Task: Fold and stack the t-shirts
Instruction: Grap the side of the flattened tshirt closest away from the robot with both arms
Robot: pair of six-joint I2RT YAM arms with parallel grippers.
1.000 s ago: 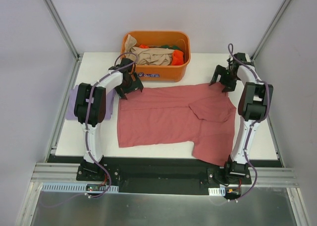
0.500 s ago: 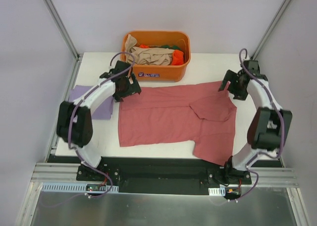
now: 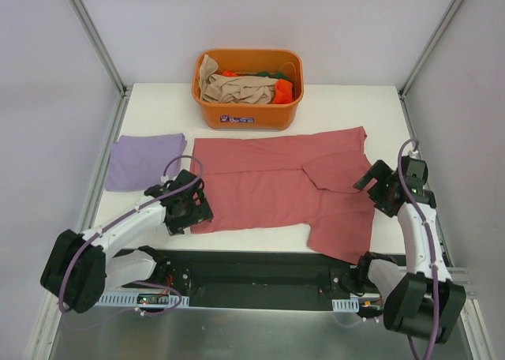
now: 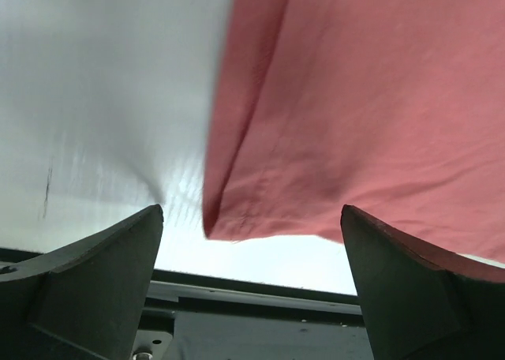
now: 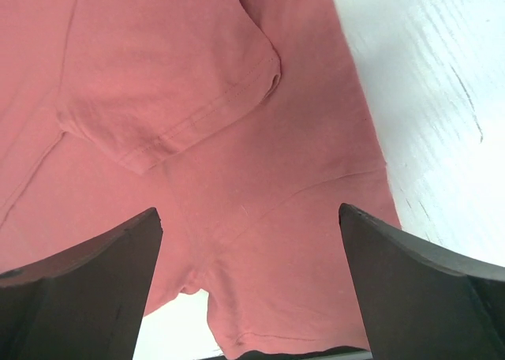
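Both open and empty, your left gripper and right gripper flank the red shirt. Pinch one layer at the doubled corner and your fold skews

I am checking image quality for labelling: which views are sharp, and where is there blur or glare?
Top external: sharp, evenly lit. Left wrist: the rose-red t-shirt and the white table look smeared, the table partly washed out. Right wrist: the shirt's sleeve seam is crisp, the table beside it bright.
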